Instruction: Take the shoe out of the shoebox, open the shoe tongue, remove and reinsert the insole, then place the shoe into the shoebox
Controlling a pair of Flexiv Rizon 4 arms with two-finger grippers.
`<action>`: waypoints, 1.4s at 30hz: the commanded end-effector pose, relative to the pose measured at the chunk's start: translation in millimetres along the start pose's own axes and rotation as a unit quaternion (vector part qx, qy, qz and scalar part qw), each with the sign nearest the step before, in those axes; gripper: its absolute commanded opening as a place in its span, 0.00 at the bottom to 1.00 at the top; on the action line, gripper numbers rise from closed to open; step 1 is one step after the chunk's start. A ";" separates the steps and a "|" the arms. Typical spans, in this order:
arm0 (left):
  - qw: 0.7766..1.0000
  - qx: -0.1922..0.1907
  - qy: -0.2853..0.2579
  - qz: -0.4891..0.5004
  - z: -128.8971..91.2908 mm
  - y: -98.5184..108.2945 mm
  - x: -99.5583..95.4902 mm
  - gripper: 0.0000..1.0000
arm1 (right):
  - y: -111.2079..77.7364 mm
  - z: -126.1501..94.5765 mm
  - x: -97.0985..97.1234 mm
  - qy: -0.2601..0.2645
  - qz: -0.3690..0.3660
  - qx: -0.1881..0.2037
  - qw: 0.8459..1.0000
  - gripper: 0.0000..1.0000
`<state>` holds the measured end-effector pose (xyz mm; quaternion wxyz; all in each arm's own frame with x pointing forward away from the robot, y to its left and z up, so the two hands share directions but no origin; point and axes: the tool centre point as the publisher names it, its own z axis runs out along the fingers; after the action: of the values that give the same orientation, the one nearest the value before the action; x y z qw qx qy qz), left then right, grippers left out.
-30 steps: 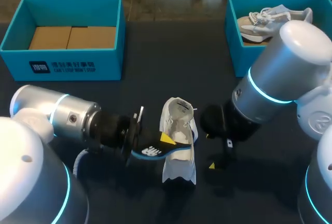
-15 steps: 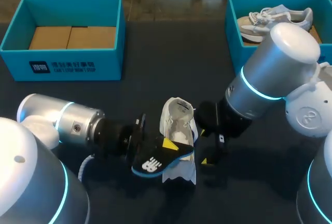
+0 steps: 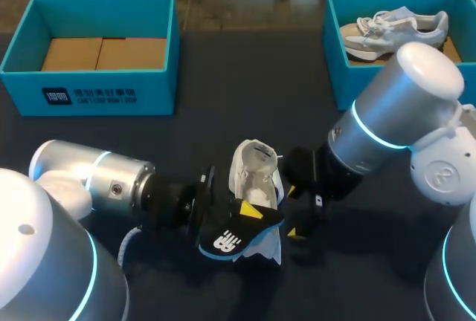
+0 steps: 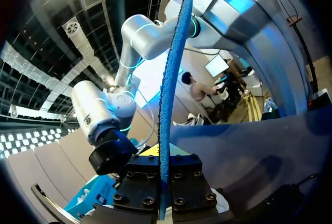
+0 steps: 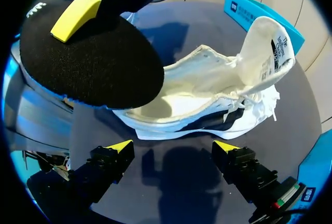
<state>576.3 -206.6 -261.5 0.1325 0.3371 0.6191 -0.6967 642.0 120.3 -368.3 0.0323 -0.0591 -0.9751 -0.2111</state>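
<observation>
Black insole [image 3: 225, 239], white logo | left tool [image 4: 164, 182] grips it | right tool [image 5: 174, 147] wide, beside shoe [image 3: 256, 176]

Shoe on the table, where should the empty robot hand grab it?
Probably the shoe's side wall nearest the right gripper, coming from that side. The tongue is folded back and the mouth gapes wide, so one jaw could slip inside and one stay outside.

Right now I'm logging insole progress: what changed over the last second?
The left pincer, shut on the insole, carried it rightward and nearer the robot, over the near end of the shoe. The open right pincer shifted slightly toward the shoe. The shoe, left shoebox and right shoebox stayed put.
</observation>
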 end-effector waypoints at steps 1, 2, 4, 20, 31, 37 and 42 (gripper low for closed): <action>1.000 0.005 -0.008 0.007 -0.2 3.4 1.4 0.00 | -0.5 -0.2 1.1 -0.001 0.000 0.000 1.000 1.00; 1.000 0.009 -0.013 0.008 -0.5 4.9 1.7 0.00 | -0.5 -0.2 1.1 -0.001 0.000 0.000 1.000 1.00; 1.000 0.012 -0.016 0.009 -1.5 6.7 2.2 0.00 | 0.5 0.7 2.8 -0.004 -0.001 -0.002 1.000 1.00; 1.000 0.009 -0.020 0.006 -3.2 17.3 6.8 0.00 | 5.4 -2.6 12.9 -0.044 0.001 0.000 0.999 1.00; 1.000 -0.004 -0.029 0.010 -6.8 7.3 5.1 0.00 | 6.3 -4.0 11.4 -0.048 -0.005 0.001 0.999 1.00; 0.999 -0.008 -0.039 -0.008 -9.2 10.8 4.3 0.00 | 6.3 -4.0 11.4 -0.048 -0.005 0.001 0.999 1.00; 0.999 -0.003 -0.037 -0.025 -7.4 15.4 8.8 0.00 | 6.3 -4.0 11.4 -0.048 -0.005 0.001 0.999 1.00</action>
<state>582.1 -198.5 -276.1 0.1412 0.2958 0.6244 -0.7090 632.4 124.4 -359.7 -0.0147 -0.0636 -0.9761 -0.2073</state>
